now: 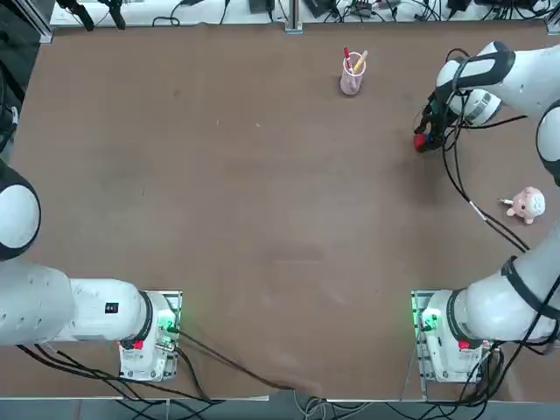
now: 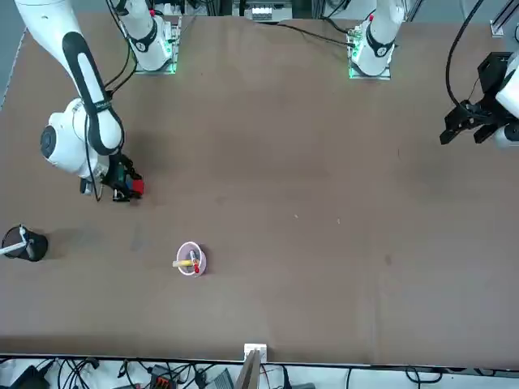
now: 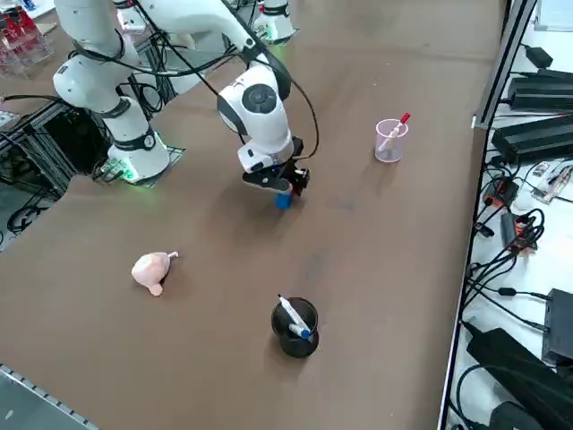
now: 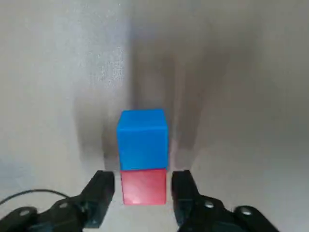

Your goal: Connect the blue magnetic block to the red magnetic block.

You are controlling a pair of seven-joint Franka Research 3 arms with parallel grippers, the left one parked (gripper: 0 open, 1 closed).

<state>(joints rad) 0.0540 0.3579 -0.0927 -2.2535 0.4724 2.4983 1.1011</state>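
The blue magnetic block (image 4: 142,139) lies on the brown table (image 1: 262,219) with one face flush against the red magnetic block (image 4: 143,186) — the two cubes touch and line up edge to edge, so the connection appears made. The pair sits toward the table's far right area, well apart from the clear cup (image 1: 352,77) with its pens and from the pink plush toy (image 1: 526,205). The right gripper (image 4: 143,189) hangs low over the pair, its fingers straddling the red cube; a narrow gap shows on each side, so the hand looks slightly open and grips nothing, though contact on the pads cannot be ruled out.

Risk from here: a retreat that is not straight up could let a finger (image 4: 99,191) catch the red cube and drag or twist it — shearing the magnetic joint or sliding both cubes across the table. The cubes are light, so even a slight brush would move them. The side view shows only the blue cube (image 3: 284,200) beneath the wrist.
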